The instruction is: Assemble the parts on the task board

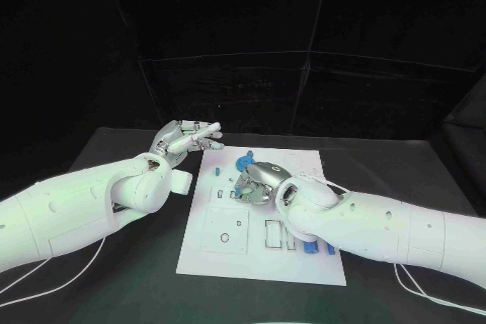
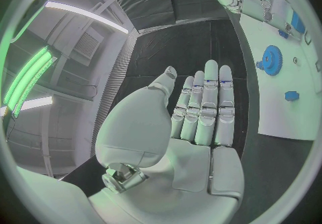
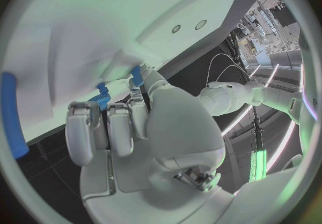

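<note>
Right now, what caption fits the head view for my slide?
Right hand works over blue parts on the task board while the left hand waits, open, beside it.

Left arm reaching in from the left, forearm angled up and inward, left hand [image 1: 188, 137] raised, palm turned sideways, holding nothing. Fingers [image 2: 204, 107] straight and side by side in the left wrist view, thumb out to the side. Right arm stretched in from the right, forearm crossing low, wrist bent, right hand [image 1: 259, 181] turned down with knuckles uppermost. Fingers [image 3: 101, 130] curled inward in the right wrist view, tips hidden behind the knuckles; whether anything is pinched there cannot be told. Hands apart, left farther from the body than right.
</note>
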Controlling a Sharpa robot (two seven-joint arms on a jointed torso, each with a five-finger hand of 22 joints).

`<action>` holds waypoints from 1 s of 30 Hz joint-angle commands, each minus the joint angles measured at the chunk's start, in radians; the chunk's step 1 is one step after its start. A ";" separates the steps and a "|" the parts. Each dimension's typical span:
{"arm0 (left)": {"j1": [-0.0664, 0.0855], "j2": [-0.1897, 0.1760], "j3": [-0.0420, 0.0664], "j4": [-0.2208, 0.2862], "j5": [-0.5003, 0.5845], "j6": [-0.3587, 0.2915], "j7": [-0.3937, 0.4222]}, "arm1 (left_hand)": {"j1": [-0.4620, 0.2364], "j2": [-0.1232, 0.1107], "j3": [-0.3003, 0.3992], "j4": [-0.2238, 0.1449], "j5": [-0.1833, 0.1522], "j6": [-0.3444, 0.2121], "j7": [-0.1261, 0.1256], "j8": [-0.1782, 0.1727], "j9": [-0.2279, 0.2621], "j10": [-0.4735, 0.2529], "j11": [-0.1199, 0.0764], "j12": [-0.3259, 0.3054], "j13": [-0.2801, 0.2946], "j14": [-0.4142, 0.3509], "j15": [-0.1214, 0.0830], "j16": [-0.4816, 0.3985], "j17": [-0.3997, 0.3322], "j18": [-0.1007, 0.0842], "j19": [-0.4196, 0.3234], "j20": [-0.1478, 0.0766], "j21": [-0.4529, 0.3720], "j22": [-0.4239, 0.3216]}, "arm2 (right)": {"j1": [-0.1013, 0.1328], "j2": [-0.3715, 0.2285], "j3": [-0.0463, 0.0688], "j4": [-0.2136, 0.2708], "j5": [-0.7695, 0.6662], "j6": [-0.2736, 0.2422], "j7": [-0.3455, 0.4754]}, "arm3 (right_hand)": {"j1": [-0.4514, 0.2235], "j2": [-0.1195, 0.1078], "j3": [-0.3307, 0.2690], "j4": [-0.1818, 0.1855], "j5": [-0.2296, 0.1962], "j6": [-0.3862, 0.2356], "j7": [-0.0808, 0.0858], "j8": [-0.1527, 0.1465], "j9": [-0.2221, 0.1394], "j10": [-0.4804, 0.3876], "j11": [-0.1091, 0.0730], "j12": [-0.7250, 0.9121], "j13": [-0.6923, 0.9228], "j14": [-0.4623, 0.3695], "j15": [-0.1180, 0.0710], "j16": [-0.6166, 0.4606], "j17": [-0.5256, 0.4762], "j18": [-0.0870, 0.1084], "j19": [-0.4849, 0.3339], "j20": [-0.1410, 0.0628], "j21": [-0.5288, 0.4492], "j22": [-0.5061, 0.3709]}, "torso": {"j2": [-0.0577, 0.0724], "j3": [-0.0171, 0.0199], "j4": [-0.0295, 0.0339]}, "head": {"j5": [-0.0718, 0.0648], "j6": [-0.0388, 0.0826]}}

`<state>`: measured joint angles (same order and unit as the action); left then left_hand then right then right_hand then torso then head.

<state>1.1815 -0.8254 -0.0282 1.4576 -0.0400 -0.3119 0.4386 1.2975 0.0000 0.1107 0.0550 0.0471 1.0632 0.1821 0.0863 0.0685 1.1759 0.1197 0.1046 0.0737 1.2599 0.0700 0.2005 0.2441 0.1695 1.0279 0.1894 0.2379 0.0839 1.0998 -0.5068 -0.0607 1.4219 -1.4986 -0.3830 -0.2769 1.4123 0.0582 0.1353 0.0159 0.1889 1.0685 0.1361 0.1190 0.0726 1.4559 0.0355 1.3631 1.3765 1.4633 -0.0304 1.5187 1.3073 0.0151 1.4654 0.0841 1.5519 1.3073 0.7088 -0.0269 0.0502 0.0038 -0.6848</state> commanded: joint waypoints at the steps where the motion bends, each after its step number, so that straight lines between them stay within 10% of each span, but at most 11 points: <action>1: 0.002 0.002 0.001 0.001 -0.003 0.015 -0.001 | -0.001 0.007 0.003 -0.004 0.005 0.009 0.000 0.002 0.001 0.007 0.002 0.003 0.002 0.009 0.001 0.002 0.001 0.016 0.006 0.002 0.004 0.001 | -0.004 -0.001 -0.004 -0.005 -0.017 0.031 -0.027 | -0.005 -0.002 0.008 -0.002 0.004 0.031 -0.022 0.002 0.011 -0.002 -0.005 -0.004 0.023 0.082 -0.006 -0.004 0.143 -0.003 0.069 -0.006 -0.002 0.219 | 0.000 0.0002 -0.0001 | 0.000 -0.002; 15: 0.002 0.002 0.001 -0.001 -0.003 0.023 -0.009 | -0.002 0.005 0.002 -0.004 0.005 0.008 0.000 0.001 0.000 0.007 0.002 0.002 0.001 0.009 0.001 0.002 0.003 0.015 0.005 0.002 0.004 0.001 | -0.004 -0.004 -0.004 -0.005 -0.019 0.082 -0.041 | -0.074 -0.077 -0.011 0.015 0.068 -0.001 -0.007 -0.023 0.002 -0.013 0.008 -0.020 0.012 0.080 0.005 -0.009 0.136 -0.001 0.061 0.002 -0.008 0.209 | 0.000 0.0007 -0.0001 | -0.001 -0.005; 30: 0.002 0.001 0.001 -0.002 -0.003 0.021 -0.007 | -0.003 0.004 0.002 -0.004 0.005 0.008 0.001 0.000 0.000 0.006 0.003 0.000 0.001 0.008 0.001 0.002 0.004 0.015 0.005 0.001 0.004 0.001 | -0.005 -0.003 -0.004 -0.004 -0.031 0.064 -0.060 | -0.100 -0.107 -0.021 0.027 0.061 -0.035 0.005 -0.042 -0.003 -0.026 0.019 -0.039 -0.002 0.078 0.014 -0.014 0.127 0.002 0.054 0.010 -0.012 0.200 | 0.000 0.0006 -0.0001 | -0.001 -0.005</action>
<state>1.1815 -0.8250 -0.0285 1.4548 -0.0402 -0.3025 0.4318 1.2975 0.0000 0.1107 0.0550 0.0471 1.0631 0.1821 0.0862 0.0683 1.1758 0.1198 0.1046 0.0735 1.2599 0.0700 0.2005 0.2472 0.1695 1.0279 0.1895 0.2379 0.0838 1.1006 -0.5087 -0.0590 1.4218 -1.5243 -0.3503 -0.3062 1.3139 -0.0422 0.1177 0.0413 0.2540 1.0384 0.1401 0.0802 0.0719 1.4379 0.0536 1.3293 1.3080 1.4647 -0.0245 1.5103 1.3080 0.0151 1.4674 0.0861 1.5440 1.3073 0.7090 -0.0265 0.0501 0.0020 -0.6905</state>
